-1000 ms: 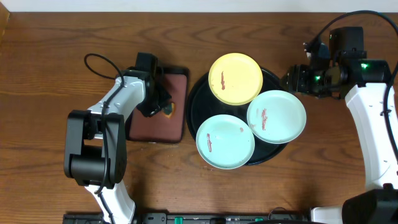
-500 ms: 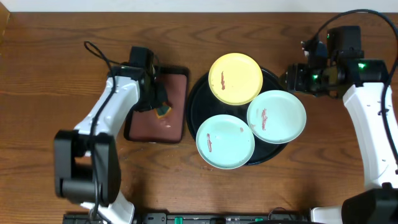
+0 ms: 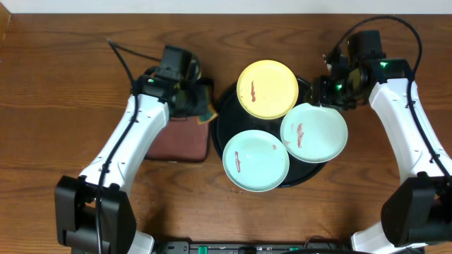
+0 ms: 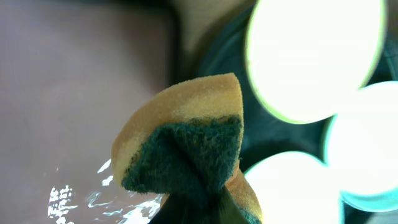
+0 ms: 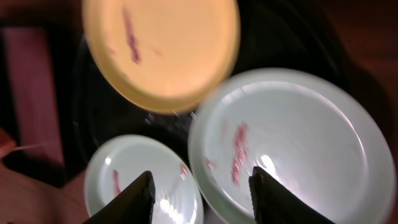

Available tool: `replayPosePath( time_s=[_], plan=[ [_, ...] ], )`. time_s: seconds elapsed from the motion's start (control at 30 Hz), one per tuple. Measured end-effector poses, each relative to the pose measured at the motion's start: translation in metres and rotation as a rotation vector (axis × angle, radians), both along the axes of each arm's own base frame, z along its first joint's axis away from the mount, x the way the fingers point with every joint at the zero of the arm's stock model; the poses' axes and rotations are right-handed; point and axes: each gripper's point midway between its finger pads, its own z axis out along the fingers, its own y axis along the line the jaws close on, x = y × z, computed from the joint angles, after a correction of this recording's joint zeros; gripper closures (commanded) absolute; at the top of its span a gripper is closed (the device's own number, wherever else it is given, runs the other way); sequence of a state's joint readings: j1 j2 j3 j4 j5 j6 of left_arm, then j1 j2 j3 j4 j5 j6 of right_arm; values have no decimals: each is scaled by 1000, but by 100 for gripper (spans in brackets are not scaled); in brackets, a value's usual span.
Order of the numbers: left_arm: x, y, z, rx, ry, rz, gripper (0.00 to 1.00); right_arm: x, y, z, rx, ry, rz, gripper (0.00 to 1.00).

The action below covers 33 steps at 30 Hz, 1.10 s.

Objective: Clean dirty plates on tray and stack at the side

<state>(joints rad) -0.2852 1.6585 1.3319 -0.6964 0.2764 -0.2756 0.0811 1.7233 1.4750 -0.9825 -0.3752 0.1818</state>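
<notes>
Jaws on my left gripper (image 3: 198,104) are clamped on the sponge (image 4: 186,143), folding it (green scrub face showing, ready to wipe, I judge) at the ten o'clock rim of the tray (image 3: 219,130). My right gripper (image 5: 202,180) hangs half open at two o'clock, probably to steady the mint plate (image 3: 314,132) at four. The yellow plate (image 3: 267,88) sits at twelve and the other mint plate (image 3: 256,160) at six. All are smeared, none stacked.

Brown wooden surface (image 3: 63,162) — seen from overhead
Its grain ran left to right, with darker streaks across it; a thin pale strip (image 3: 212,4) lay along the far edge.
</notes>
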Motion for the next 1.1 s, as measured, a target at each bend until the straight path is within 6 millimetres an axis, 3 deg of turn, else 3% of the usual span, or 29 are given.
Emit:
replayPosePath(
  time_s=[0.2,0.37,0.47,0.6,0.7,0.9,1.1],
  plan=[
    [24,-31,49,-68,-148,-45,93,0,11,17,1,6,29,56],
    [46,-39,81,-110,-268,-44,93,39,15,58,-2,-147,27,56],
    [52,-42,85,-124,-294,-40,92,56,17,56,-3,-189,26,57],
    [63,-53,78,-139,-311,-44,93,79,19,17,-12,-156,29,57],
    [74,-69,57,-141,-302,-64,93,93,21,-20,-22,-119,35,59],
    [85,-103,6,-149,-253,-94,93,99,23,-76,-40,-37,57,68],
    [88,-118,-34,-169,-178,-52,93,100,17,-115,-125,10,70,70]
  ],
)
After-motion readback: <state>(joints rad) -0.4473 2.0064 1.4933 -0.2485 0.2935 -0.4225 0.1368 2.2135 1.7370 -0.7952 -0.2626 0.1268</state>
